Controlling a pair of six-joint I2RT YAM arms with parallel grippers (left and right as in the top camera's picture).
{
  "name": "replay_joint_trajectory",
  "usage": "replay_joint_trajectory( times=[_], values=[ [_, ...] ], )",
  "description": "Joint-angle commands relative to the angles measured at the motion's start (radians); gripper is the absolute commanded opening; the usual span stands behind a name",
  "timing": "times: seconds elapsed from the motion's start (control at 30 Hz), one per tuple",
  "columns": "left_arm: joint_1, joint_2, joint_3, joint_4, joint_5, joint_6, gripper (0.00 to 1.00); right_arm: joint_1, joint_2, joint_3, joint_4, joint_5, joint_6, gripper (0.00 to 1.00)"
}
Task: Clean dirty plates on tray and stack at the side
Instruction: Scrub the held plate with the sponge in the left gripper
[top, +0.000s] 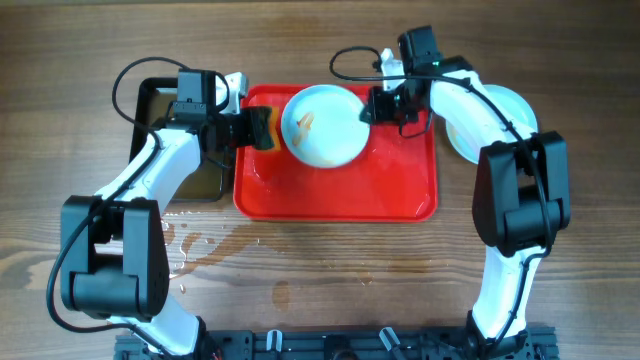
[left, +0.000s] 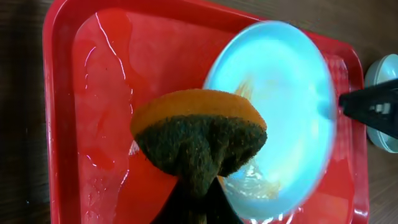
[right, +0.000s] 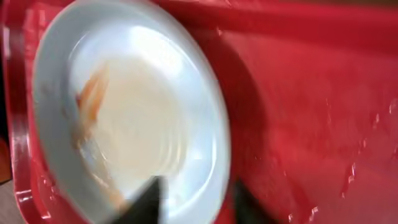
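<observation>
One pale plate (top: 322, 125) with an orange-brown smear rests on the red tray (top: 335, 195). My right gripper (top: 375, 105) is open at the plate's right rim; in the right wrist view the rim (right: 130, 112) sits between the fingers (right: 199, 193). My left gripper (top: 255, 128) is shut on a sponge (left: 199, 134), orange on top and dark green below, just left of the plate (left: 273, 112) over the wet tray (left: 93, 93). More pale plates (top: 505, 110) sit on the table right of the tray, partly hidden by my right arm.
A black pan (top: 150, 110) lies left of the tray under my left arm. Water is spilled on the wooden table (top: 200, 245) at the front left. The right gripper's dark tip (left: 373, 106) shows in the left wrist view.
</observation>
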Motion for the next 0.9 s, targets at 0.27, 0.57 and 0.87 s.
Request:
replay_joint_trajectory(
  times=[0.27, 0.57, 0.87],
  values=[
    [-0.024, -0.026, 0.021, 0.024, 0.001, 0.031, 0.04, 0.055, 0.013, -0.025, -0.111, 0.095, 0.334, 0.47],
    [-0.052, -0.026, 0.021, 0.069, -0.033, 0.057, 0.04, 0.143, 0.018, -0.066, -0.043, 0.279, 0.457, 0.22],
    [-0.055, -0.008, 0.021, 0.137, -0.032, 0.057, 0.04, 0.144, 0.090, -0.066, 0.015, 0.205, 0.480, 0.04]
  ],
)
